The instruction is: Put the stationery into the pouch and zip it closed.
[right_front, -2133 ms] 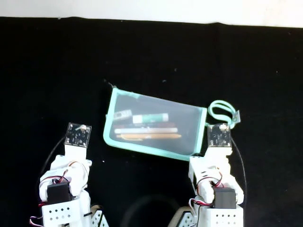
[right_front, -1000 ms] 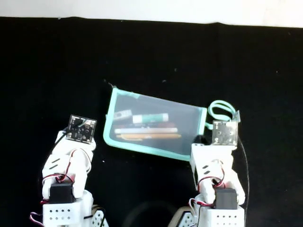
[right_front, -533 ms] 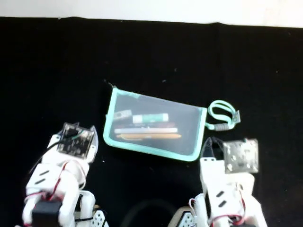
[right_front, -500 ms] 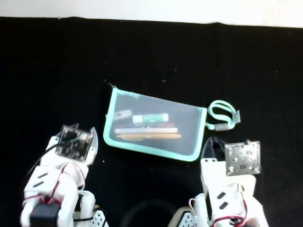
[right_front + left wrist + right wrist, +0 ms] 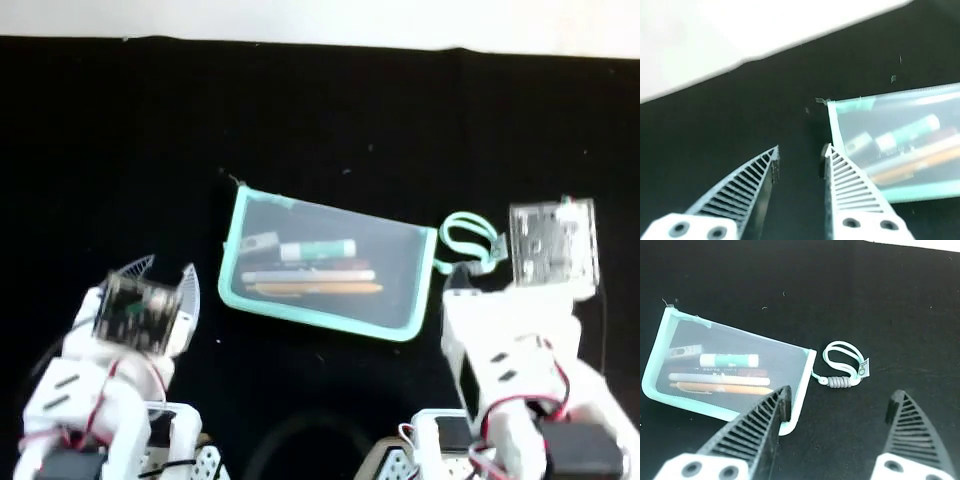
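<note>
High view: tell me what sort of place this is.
Probably a tabletop robot test bench: a black-covered table, the left arm and right arm side by side, and a filled teal pouch.

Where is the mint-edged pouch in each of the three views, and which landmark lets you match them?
High view: the pouch lies tilted, near the picture's centre.
Left wrist view: the pouch lies just beyond one finger of the left claw, partly cut off.
Right wrist view: the whole pouch lies beyond the right claw, a corner near one fingertip.
Shared landmark: the green-and-white stick inside it.
</note>
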`<state>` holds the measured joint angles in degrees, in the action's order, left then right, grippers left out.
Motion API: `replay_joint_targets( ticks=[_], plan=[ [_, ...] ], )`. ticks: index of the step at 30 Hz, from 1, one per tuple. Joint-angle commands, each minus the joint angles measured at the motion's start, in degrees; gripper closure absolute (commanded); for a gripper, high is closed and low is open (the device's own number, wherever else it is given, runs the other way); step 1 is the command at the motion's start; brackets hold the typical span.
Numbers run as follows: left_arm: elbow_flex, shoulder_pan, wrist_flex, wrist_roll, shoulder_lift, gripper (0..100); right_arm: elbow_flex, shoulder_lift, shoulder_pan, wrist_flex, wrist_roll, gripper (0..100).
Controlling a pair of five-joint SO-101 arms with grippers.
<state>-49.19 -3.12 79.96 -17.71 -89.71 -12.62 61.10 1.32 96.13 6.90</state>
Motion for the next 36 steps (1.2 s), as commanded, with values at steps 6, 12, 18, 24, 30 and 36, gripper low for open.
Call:
replay_joint_targets(
  ticks=[6,12,18,24,30,36],
  plan=[
    [10.77,0.31,0.18,0.44,32.75,84,10.95,-16.75,-0.92,-0.40,-0.70,68.7],
    [11.91,0.57,0.09,0.35,48.22,84,11.30,-29.58,-11.91,-9.19,-0.35,68.7],
    [12.00,0.57,0.00,0.35,57.71,70,11.12,-44.00,-15.16,-13.32,3.25,68.7],
    [12.00,0.40,-0.18,0.53,63.16,63,11.21,-57.54,-15.16,-21.23,3.43,68.5],
    [12.00,0.40,-0.18,0.53,64.48,63,11.65,-68.00,-15.16,-24.66,6.33,68.5],
    [11.74,0.40,0.09,0.62,64.48,63,11.65,-73.80,-15.34,-28.00,12.13,68.4]
  ],
)
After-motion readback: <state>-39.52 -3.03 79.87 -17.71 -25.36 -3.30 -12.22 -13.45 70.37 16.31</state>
